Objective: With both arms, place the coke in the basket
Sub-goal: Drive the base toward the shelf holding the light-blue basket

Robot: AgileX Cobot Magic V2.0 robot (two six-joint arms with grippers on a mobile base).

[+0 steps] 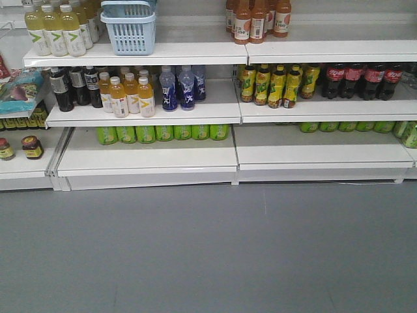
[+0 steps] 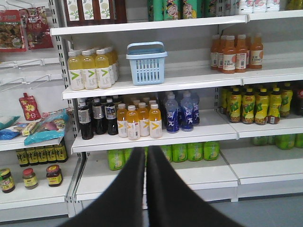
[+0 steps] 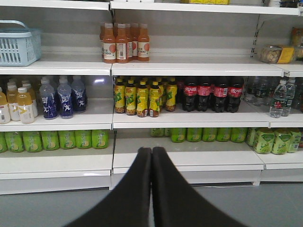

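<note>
White shop shelving (image 1: 150, 153) fills all three views, standing on a grey floor (image 1: 208, 261). The basket (image 1: 128, 29) is on the highest shelf seen from the front, in the left bay, just beside a group of pale yellow drink bottles (image 1: 58, 29). It is light blue plastic with slotted sides, and its hoop handles rest on the rim.

The coke (image 3: 210, 94) stands one shelf lower in the right bay, well apart from the basket. It is a row of dark cola bottles, each with a red label band carrying white script. They stand upright and close together, just beside yellow-labelled bottles (image 3: 142, 97) on their left. Orange drink bottles (image 3: 124, 42) are on the shelf above, and green packs (image 3: 199, 135) on the shelf below.

The left gripper (image 2: 145, 150) has its two black fingers pressed together at the tips and holds nothing. The right gripper (image 3: 151, 150) is closed the same way, also with nothing in it. Both are in front of the shelves, away from the goods.
</note>
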